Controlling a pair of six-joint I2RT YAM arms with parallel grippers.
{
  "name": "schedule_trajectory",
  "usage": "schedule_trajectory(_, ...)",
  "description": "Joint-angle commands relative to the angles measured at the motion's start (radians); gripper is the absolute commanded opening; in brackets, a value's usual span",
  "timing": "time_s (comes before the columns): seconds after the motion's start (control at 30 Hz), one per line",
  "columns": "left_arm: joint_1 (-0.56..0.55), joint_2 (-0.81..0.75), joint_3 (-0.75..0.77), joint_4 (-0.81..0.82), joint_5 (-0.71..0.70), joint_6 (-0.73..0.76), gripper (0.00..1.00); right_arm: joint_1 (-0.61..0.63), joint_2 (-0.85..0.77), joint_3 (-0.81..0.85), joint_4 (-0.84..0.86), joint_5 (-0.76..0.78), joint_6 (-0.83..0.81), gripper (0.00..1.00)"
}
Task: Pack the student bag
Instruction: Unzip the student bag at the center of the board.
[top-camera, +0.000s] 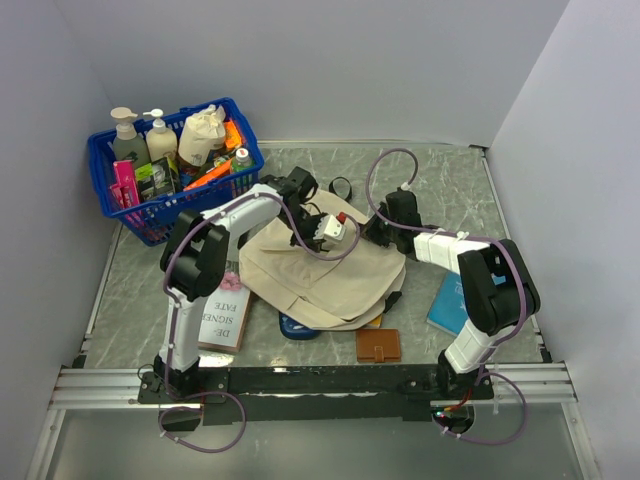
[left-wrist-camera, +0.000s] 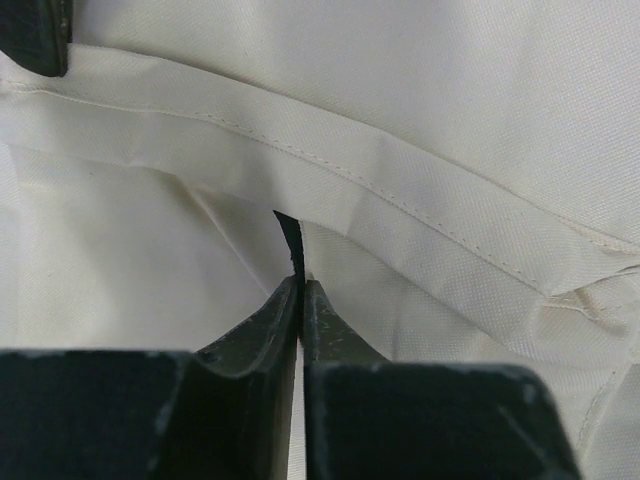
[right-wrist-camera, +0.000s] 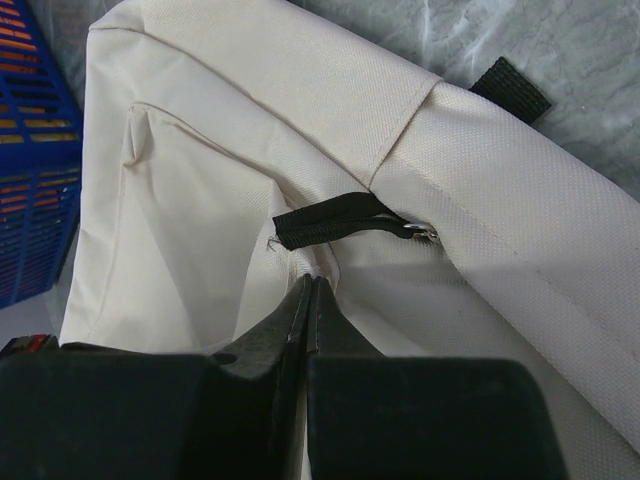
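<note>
The student bag lies flat in the middle of the table, cream fabric with black trim. My left gripper is over its middle. In the left wrist view the left gripper is shut, with a thin black strip of the bag pinched between its tips below a stitched cream seam. My right gripper comes in from the right at the bag's far upper edge. In the right wrist view the right gripper is shut on a fold of cream bag fabric, just under a black zipper pull.
A blue basket of bottles and packets stands at the back left, and shows at the left of the right wrist view. A book, a dark blue item, a brown wallet and a blue notebook lie around the bag's near side.
</note>
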Motion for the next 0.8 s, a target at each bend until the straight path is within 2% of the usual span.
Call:
schedule_trajectory(0.0, -0.007, -0.065, -0.013, 0.08, 0.05, -0.023, 0.14, 0.002, -0.04, -0.017, 0.037, -0.024, 0.005, 0.0)
schedule_trajectory(0.17, -0.011, -0.061, -0.015, 0.1, 0.059, -0.043, 0.25, 0.002, -0.048, -0.02, 0.037, -0.021, 0.002, 0.0)
schedule_trajectory(0.3, -0.014, -0.042, 0.013, 0.07, 0.056, -0.033, 0.25, 0.005, -0.05, -0.024, 0.037, -0.022, 0.002, 0.0)
schedule_trajectory(0.57, -0.02, -0.032, 0.051, -0.024, 0.056, 0.004, 0.08, 0.002, -0.048, -0.024, 0.037, -0.021, 0.002, 0.0)
schedule_trajectory(0.77, -0.026, -0.058, 0.037, -0.036, 0.059, 0.004, 0.08, 0.003, -0.045, -0.02, 0.037, -0.022, 0.002, 0.0)
